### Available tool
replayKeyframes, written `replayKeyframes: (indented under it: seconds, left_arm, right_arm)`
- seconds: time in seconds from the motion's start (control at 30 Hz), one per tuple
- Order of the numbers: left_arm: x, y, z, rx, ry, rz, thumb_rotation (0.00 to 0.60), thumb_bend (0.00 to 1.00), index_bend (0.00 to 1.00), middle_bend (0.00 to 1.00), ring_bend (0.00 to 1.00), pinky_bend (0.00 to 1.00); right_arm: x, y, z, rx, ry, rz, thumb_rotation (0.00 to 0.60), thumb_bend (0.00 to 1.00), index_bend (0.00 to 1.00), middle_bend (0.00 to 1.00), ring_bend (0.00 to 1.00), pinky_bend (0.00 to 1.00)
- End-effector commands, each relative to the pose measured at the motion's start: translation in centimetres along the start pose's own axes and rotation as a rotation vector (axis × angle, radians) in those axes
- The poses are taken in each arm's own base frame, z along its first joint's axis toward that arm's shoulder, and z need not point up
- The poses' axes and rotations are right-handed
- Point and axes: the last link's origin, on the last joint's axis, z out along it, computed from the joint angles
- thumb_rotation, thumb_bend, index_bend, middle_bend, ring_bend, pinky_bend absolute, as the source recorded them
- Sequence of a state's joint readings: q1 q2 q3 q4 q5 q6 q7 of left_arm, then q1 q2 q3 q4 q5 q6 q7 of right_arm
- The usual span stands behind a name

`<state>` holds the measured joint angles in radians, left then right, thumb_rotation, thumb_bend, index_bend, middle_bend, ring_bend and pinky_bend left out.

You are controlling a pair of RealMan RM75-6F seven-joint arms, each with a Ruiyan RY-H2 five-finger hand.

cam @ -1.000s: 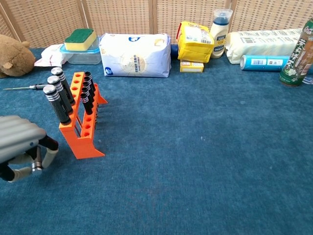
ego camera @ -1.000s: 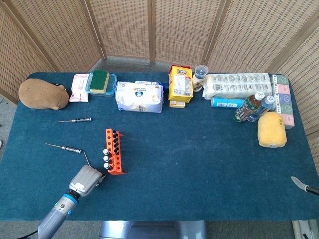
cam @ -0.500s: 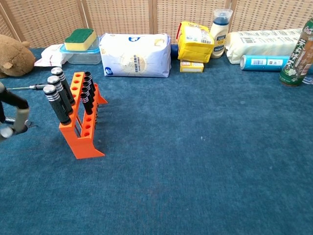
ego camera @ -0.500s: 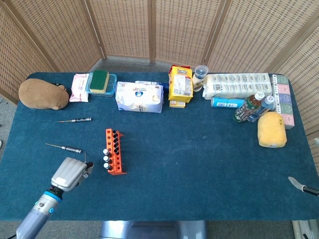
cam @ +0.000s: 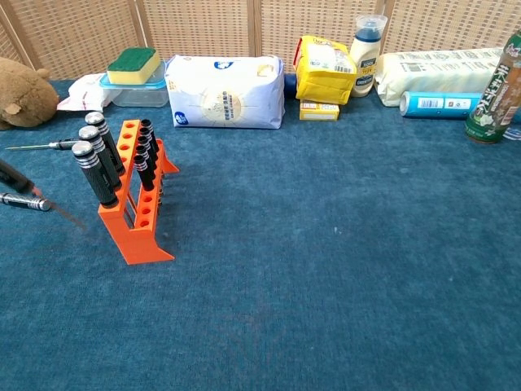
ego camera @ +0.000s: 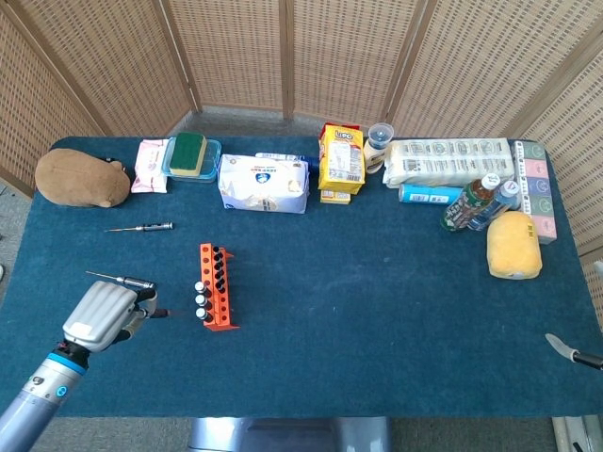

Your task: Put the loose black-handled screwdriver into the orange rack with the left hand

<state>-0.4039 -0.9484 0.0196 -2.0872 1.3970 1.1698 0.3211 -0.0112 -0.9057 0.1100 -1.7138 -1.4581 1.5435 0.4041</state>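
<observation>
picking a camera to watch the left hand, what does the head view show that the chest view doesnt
Only the head view shows the left hand, beside the nearer loose screwdriver; whether it holds anything is unclear. It also shows the yellow plush toy and the right hand at the table's right edge.

Only the chest view shows the rack's empty holes and the handles standing in it from the side; a dark tip enters at its left edge.

Both show the orange rack, the far screwdriver, the white bag and the brown plush toy.
</observation>
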Motion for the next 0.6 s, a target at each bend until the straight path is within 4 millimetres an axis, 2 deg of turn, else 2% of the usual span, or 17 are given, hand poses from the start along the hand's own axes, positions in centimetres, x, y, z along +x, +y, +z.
replayKeyframes:
  seconds: [0.03, 0.23, 0.43, 0.6]
  left_arm:
    - [1.4, 0.1, -0.3, 0.000, 0.015, -0.020, 0.600, 0.37, 0.57, 1.00, 0.98, 0.93]
    - [3.7, 0.1, -0.5, 0.009, 0.021, -0.028, 0.600, 0.37, 0.57, 1.00, 0.98, 0.93]
    - [6.3, -0.3, 0.9, 0.032, 0.014, -0.088, 0.600, 0.36, 0.57, 1.00, 0.98, 0.93]
    - [7.7, -0.1, 1.8, 0.041, -0.016, -0.139, 0.600, 0.36, 0.57, 1.00, 0.98, 0.93]
  right_arm:
    - [-0.1, 0.0, 0.0, 0.000, -0.002, -0.002, 0.542, 0.00, 0.01, 0.03, 0.01, 0.00]
    - [-0.2, -0.1, 0.0, 0.001, -0.007, -0.006, 0.543, 0.00, 0.01, 0.03, 0.01, 0.00]
    - [-0.3, -0.1, 0.0, 0.001, -0.010, -0.013, 0.543, 0.00, 0.01, 0.03, 0.01, 0.00]
    - [-0.4, -0.1, 0.1, -0.002, -0.010, -0.015, 0.543, 0.00, 0.01, 0.03, 0.01, 0.00]
